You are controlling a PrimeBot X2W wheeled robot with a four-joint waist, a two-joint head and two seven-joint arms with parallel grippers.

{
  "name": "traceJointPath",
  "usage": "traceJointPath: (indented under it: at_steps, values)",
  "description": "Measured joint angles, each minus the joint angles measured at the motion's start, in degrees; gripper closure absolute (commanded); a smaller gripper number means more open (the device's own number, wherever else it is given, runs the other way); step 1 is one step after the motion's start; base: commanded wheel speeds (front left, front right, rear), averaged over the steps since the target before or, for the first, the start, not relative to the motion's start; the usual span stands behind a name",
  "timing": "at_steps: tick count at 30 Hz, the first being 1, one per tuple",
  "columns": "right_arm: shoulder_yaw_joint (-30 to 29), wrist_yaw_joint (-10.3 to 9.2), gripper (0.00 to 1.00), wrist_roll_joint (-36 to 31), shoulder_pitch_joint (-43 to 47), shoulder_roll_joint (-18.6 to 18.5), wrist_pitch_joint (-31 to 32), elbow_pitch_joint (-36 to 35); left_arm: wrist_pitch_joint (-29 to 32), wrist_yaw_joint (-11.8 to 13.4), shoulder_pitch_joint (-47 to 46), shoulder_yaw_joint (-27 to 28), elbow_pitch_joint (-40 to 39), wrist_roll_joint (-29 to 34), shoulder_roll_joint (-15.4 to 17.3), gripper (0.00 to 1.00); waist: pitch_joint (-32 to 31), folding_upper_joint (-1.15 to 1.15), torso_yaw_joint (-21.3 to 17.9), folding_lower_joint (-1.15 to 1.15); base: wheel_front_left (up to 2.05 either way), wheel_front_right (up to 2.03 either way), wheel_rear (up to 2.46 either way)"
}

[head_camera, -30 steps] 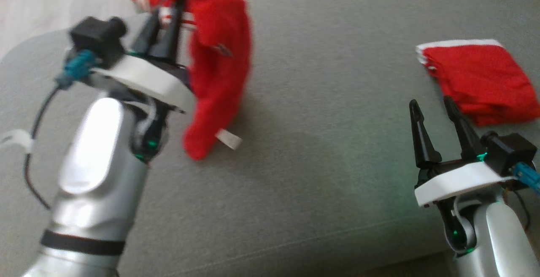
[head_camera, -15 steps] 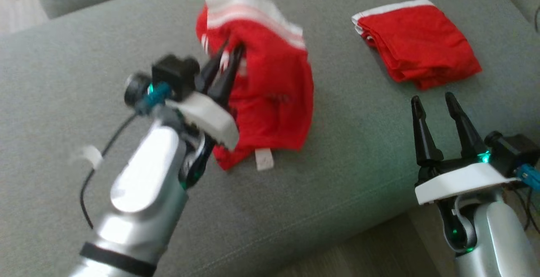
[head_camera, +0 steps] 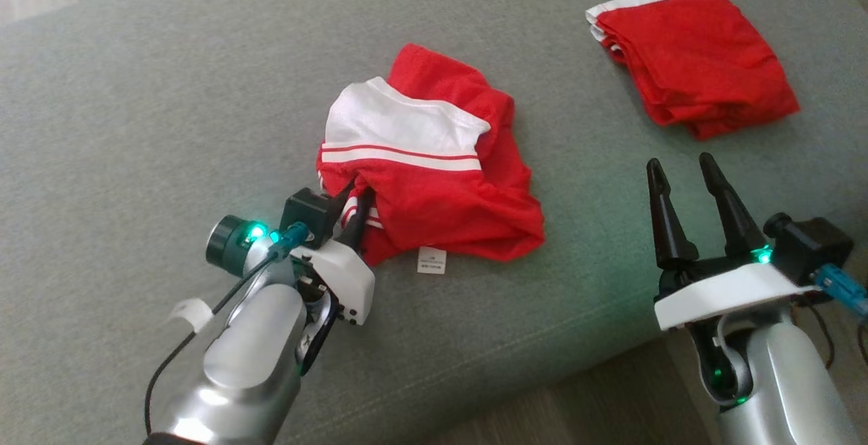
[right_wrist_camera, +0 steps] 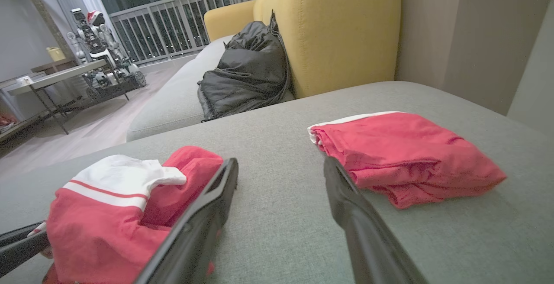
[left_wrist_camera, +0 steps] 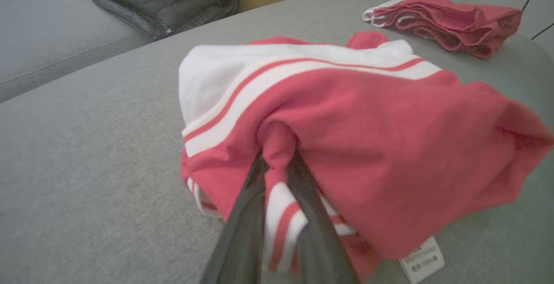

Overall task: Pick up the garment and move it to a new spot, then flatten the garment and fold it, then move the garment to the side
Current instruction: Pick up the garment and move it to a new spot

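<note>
The garment (head_camera: 434,180) is a crumpled red piece with a white band and stripes, lying in a heap on the grey cushion (head_camera: 169,92). My left gripper (head_camera: 356,197) is shut on a fold at its near left edge; the left wrist view shows the garment (left_wrist_camera: 368,137) bunched around the left gripper (left_wrist_camera: 277,162). A white care label (head_camera: 432,260) sticks out at the front. My right gripper (head_camera: 681,167) hovers open to the right, over the cushion's front edge, touching nothing. In the right wrist view the right gripper (right_wrist_camera: 281,167) frames bare cushion, with the garment (right_wrist_camera: 125,206) at lower left.
A second red garment (head_camera: 692,58), folded, lies at the back right of the cushion; it also shows as the folded garment (right_wrist_camera: 407,154). A black jacket (right_wrist_camera: 246,76) rests against a yellow sofa back (right_wrist_camera: 342,24). Wooden floor (head_camera: 583,404) lies below the cushion's front edge.
The left gripper has come down and toward me with the garment, which hung in the air and now lies heaped on the cushion. The head camera has shifted. The right gripper stays open.
</note>
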Motion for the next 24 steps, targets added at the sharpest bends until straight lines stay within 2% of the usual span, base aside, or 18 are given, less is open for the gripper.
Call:
traceJointPath:
  at_steps: [1,5,13,19,24]
  values:
    - [0.03,0.00,0.00,0.00,-0.03,0.00,0.00,0.15,-0.02,0.37,0.04,-0.02,0.08,0.04,-0.01,0.00,-0.22,0.00,0.40,0.00,0.00,0.00,0.00]
    - [0.69,0.00,0.00,0.40,-0.01,0.00,-0.30,1.08,-0.43,2.46,1.33,2.69,-1.80,-1.96,-0.33,0.00,-1.45,0.00,2.40,0.00,0.00,0.00,0.00]
    - [0.97,0.00,0.00,0.55,1.16,0.00,-1.86,3.66,-0.51,7.19,12.44,11.07,-17.20,-3.64,-0.32,0.00,-4.95,0.00,8.60,0.00,0.00,0.00,0.00]
    - [-1.64,0.00,0.00,-3.02,3.25,0.05,-3.09,5.49,-0.52,10.45,21.06,16.59,-27.71,-1.82,-0.55,0.00,-8.24,0.00,13.62,0.00,0.00,0.00,0.00]
    - [-5.68,0.00,0.00,-5.44,6.28,0.14,-3.32,2.79,-0.71,11.45,28.53,17.97,-33.89,0.01,-1.41,0.00,-11.43,0.00,16.94,0.00,0.00,0.00,0.00]
